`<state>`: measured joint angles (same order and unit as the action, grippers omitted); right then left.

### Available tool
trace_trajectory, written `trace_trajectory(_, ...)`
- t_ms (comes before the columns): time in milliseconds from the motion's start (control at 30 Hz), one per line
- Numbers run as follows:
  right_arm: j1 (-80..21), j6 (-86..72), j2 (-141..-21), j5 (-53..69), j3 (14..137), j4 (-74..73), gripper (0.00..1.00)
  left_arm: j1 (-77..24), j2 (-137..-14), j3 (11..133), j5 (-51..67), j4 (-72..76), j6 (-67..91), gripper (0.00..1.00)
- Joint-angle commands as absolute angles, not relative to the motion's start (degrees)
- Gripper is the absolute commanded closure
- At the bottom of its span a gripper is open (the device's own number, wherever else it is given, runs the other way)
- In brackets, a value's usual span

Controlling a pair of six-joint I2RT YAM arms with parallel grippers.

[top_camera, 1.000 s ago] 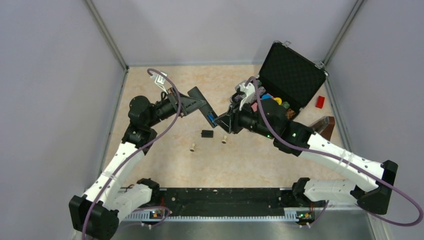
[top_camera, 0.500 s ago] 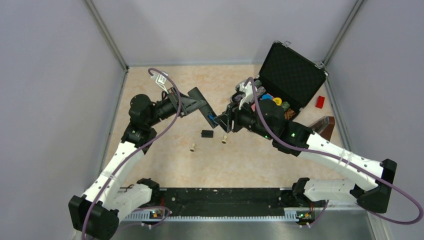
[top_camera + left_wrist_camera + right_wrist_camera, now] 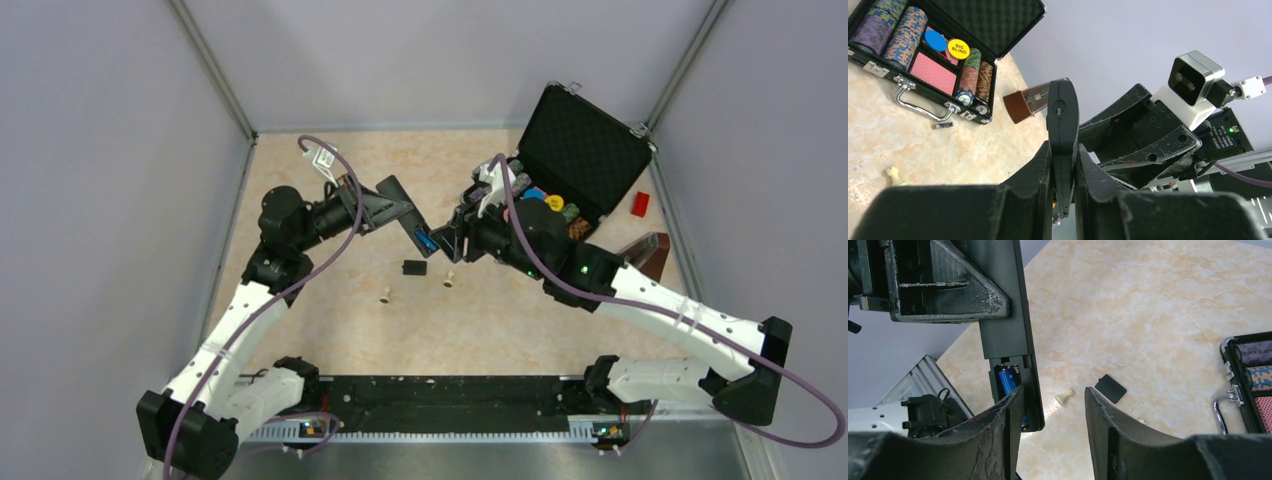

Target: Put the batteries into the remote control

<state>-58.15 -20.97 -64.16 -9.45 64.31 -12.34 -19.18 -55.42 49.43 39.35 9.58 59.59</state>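
Left gripper (image 3: 405, 212), raised above the table (image 3: 480, 320), jaws pinching the remote (image 3: 1062, 115) edge-on near one end; the bar slants down and rightward out of them. Its far end carries the open compartment, in which one blue battery lies aslant. Below, on the table: the loose cover (image 3: 414, 267), flanked by two beige pegs (image 3: 384, 296). Right gripper (image 3: 1052, 405), jaws spread and gripping nothing; the compartment end lies just beside one finger (image 3: 1010, 415), outside the gap between them. Far right: the chip case (image 3: 585, 150), lid up.
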Motion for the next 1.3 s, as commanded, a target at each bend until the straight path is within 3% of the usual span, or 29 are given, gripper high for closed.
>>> trace_trajectory(0, -58.9, -19.3, -65.6, -10.1, 66.6, -12.6, 0.54, -19.2, -55.6, 52.7, 39.3, 11.0, 59.6, 1.0)
trace_trajectory(267, -59.3, -18.3, -67.0, -9.3, 67.2, -13.8, 0.57, -19.1, -55.7, 52.9, 38.7, 10.9, 59.0, 1.0)
trace_trajectory(400, -59.3, -20.7, -67.1, -12.7, 67.6, -14.4, 0.52, -19.2, -56.6, 55.1, 35.1, 2.5, 54.1, 1.0)
trace_trajectory(567, -58.5, -26.6, -67.7, -17.2, 65.9, -15.8, 0.4, -19.2, -61.2, 58.1, 28.1, -14.2, 47.0, 1.0)
trace_trajectory(867, -54.1, -36.9, -69.9, -17.1, 54.4, -16.3, 0.39, -21.8, -74.8, 60.3, 19.9, -22.0, 36.9, 1.0)
trace_trajectory(1267, -53.3, -40.6, -73.1, -11.7, 44.2, -10.4, 0.42, -36.3, -93.3, 72.5, -7.4, -44.8, 38.0, 1.0)
